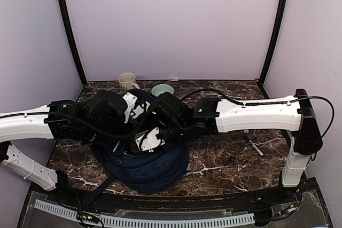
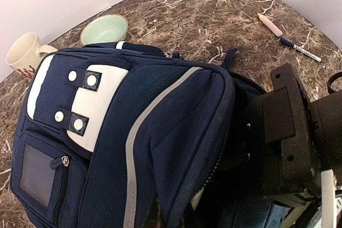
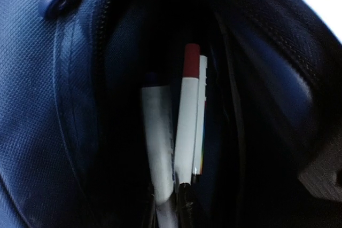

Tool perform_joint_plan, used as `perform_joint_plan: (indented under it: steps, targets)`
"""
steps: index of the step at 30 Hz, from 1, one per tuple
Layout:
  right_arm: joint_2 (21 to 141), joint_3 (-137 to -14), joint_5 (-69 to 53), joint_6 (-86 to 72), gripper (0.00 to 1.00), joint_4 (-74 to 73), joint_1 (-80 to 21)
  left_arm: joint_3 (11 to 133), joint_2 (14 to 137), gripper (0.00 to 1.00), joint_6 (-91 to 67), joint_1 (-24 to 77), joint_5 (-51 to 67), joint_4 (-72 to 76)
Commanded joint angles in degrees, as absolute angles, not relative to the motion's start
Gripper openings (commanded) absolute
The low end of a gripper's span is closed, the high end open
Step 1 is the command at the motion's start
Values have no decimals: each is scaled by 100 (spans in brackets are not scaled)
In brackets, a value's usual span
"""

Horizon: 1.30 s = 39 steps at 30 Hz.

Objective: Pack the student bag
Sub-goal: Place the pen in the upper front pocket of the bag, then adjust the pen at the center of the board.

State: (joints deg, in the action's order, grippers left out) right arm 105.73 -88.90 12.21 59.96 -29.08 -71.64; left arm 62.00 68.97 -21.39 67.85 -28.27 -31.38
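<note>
Dark marbled worktop [image 1: 224, 164], with the navy student bag [image 1: 152, 166] lying front-up at its near middle, main compartment unzipped and gaping. Step in hand, judging from the right wrist view: lowering a dark-capped marker [image 3: 187, 126] into that compartment. Best done by holding the bag's mouth up and wide and letting go only once well below the zip line. Slide down alongside the things inside rather than across them, then back straight out along the line of entry to avoid snagging fabric or zip teeth. Left arm [image 1: 32, 124] reaching in from the bag's left, wrist bent down over its top; left jaws pinched shut, apparently on the fabric rim of the opening, fingertips themselves out of view. Right arm [image 1: 256, 115] stretched level from the bag's right, wrist dipped nose-first into the opening; right jaws only glimpsed as dark tips at the marker's lower end, open or clamped on it impossible to tell. Behind the bag, a cream mug [image 1: 126, 81] and a pale green bowl [image 1: 162, 89]. Inside the bag, beside the marker, a red-capped marker and a thin banded pen [image 3: 202, 110]. Right of the bag, loose on the marble, a blue pen [image 2: 301, 50] and a cream stick [image 2: 270, 25].
</note>
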Motion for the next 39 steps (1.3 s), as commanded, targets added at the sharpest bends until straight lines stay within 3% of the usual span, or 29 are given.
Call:
perform_joint_plan:
  steps: [1,11,21,29,39]
  targets:
    - [10509,-8872,1297,5950,26,-2283,-7250,6461,6637,0,-2162,6768,-2928,-2513]
    - [9974,-8712,1177,5382,30,-2551,-7123,6373,6562,0,-2139,6759,-2992,-2469]
    - [8397,-7589,-980,4070,32,-3758,-6052,6245,6524,0,-2103,6754,-2929,-2475]
    - [7477,-5883,-1274,3481,34,-3535,-4509,5995,6331,0,-2230,6755,-2951,-2497]
    - [7822,-5677,-1402,3350,34,-3938,-2089,5964,6274,0,-2294,6756,-2982,-2544]
